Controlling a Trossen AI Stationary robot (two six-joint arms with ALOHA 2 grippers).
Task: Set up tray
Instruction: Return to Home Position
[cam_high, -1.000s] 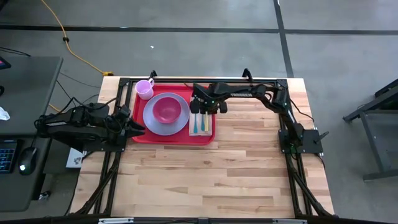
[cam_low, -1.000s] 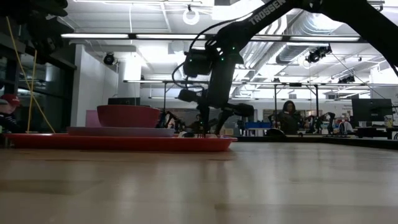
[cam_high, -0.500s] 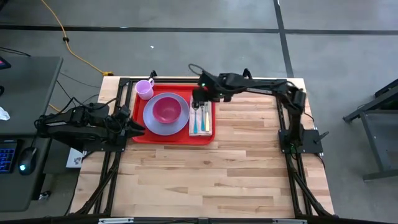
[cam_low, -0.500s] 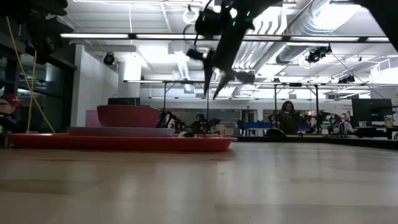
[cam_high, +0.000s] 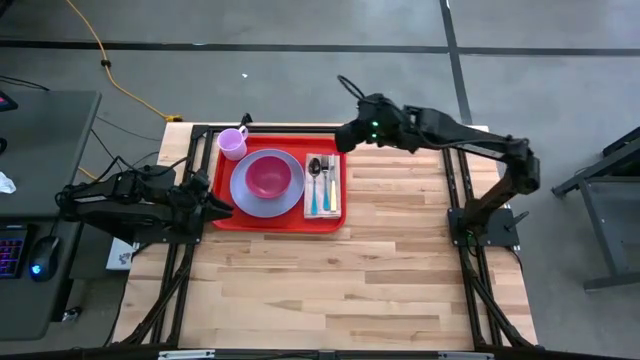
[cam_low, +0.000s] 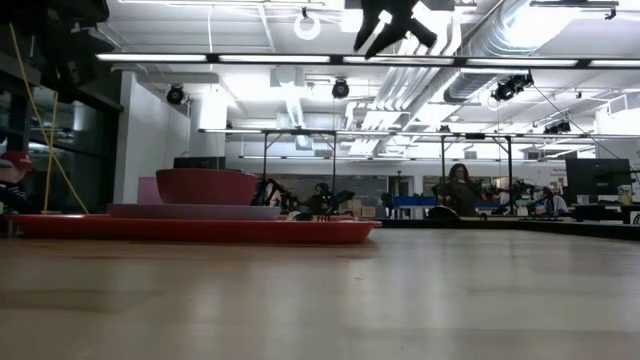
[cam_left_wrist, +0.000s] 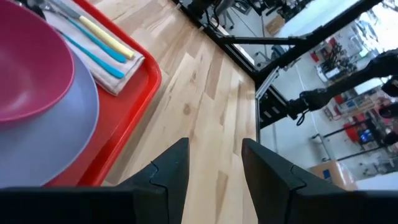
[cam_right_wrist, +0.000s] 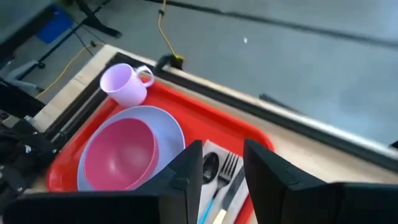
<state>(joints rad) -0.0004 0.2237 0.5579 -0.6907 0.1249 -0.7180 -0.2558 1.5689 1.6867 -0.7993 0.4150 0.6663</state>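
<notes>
The red tray (cam_high: 222, 222) lies flat on the far left part of the wooden table. On it rest a lavender plate (cam_high: 290, 200) with a pink bowl (cam_high: 267, 176) in it, a lavender mug (cam_high: 233, 143), and a white napkin (cam_high: 322, 205) bearing a spoon, a fork and other cutlery (cam_right_wrist: 227, 165). My right gripper (cam_high: 345, 135) hangs open and empty, high above the tray's far right corner, showing at the top of the low view (cam_low: 395, 20). My left gripper (cam_left_wrist: 214, 168) stands open and empty by the tray's left near corner (cam_high: 222, 208).
Black frame rails (cam_high: 450, 200) run along the table's left, far and right sides. Bare wood (cam_high: 330, 290) fills the near half and the right of the table. A desk with a keyboard and mouse (cam_high: 40, 255) stands beyond the left edge.
My right gripper has risen from just above the cutlery on the napkin, going high up and toward the table's far right, and has turned as it went. The cutlery and napkin stay lying on the tray.
</notes>
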